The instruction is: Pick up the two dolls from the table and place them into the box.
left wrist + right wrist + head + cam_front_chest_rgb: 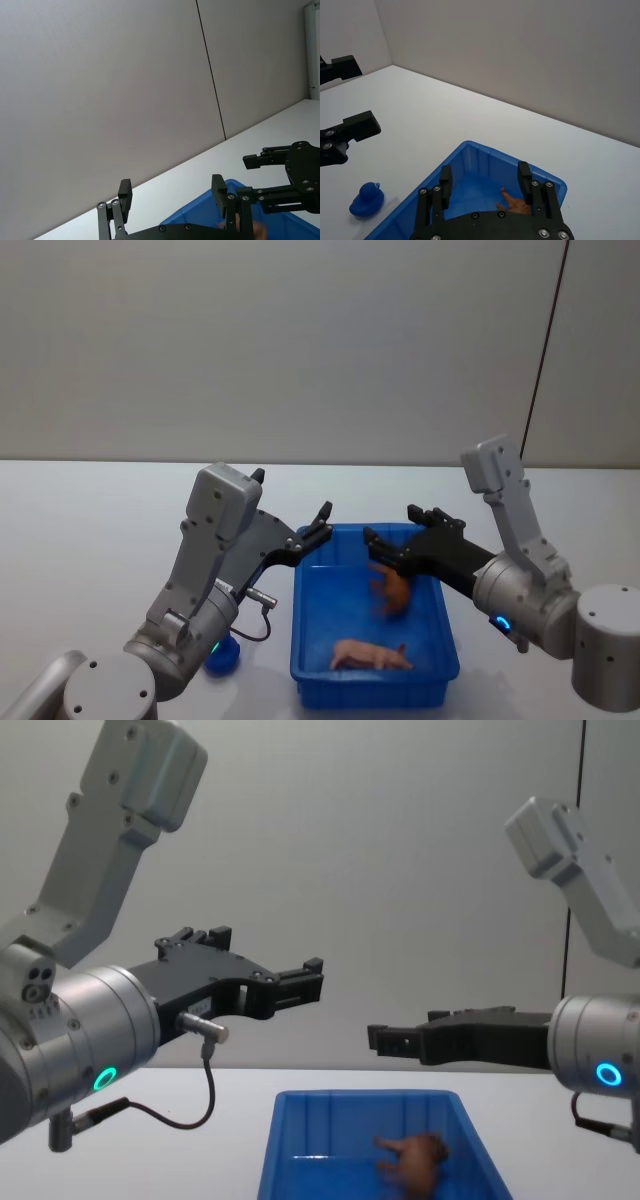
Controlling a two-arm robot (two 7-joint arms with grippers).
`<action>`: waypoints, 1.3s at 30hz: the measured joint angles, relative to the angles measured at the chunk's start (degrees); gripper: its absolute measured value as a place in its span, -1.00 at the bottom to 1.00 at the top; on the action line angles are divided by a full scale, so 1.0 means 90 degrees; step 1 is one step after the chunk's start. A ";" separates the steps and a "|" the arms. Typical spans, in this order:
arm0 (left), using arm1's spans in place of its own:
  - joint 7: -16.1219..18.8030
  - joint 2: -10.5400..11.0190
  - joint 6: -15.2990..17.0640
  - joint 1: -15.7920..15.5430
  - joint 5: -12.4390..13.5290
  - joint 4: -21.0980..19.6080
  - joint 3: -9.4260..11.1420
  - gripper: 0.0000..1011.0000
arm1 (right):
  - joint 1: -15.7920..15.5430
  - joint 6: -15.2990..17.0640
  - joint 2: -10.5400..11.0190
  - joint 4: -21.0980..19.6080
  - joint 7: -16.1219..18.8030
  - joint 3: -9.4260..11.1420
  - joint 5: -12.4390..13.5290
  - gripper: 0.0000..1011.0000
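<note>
The blue box [300,640] stands on the white table [90,530] in front of me. A pale peach doll [372,654] lies on the box floor near its front wall. The brown doll [392,592] is inside the box just below my right gripper [391,524], which hovers open over the far right part with nothing in it. In the right wrist view the brown doll [512,202] shows between the open right gripper [485,177] and the box [470,147]. My left gripper [320,522] hangs open and empty above the box's far left corner.
A small blue duck toy [222,655] sits on the table left of the box, under my left arm, and the duck [366,200] also shows in the right wrist view. A grey wall stands behind the table.
</note>
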 joint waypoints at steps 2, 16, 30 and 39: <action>0.0000 0.0000 0.0000 0.0000 0.0000 0.0000 0.0000 0.98 | 0.0013 -0.0041 -0.0014 0.0028 -0.0015 -0.0007 0.0004 0.63; 0.0000 0.0000 0.0000 0.0000 0.0000 0.0000 0.0000 0.98 | -0.0192 -0.0402 0.0314 -0.0094 -0.0017 0.0263 0.0206 0.98; -0.0001 0.0003 0.0006 0.0003 0.0000 -0.0001 -0.0001 0.98 | -0.0580 -0.0696 0.0821 -0.0324 0.0244 0.0575 0.0420 0.98; 0.0082 0.0129 0.0325 0.0141 -0.0084 -0.0202 -0.0044 0.98 | -0.0698 -0.0777 0.0961 -0.0392 0.0329 0.0660 0.0484 0.98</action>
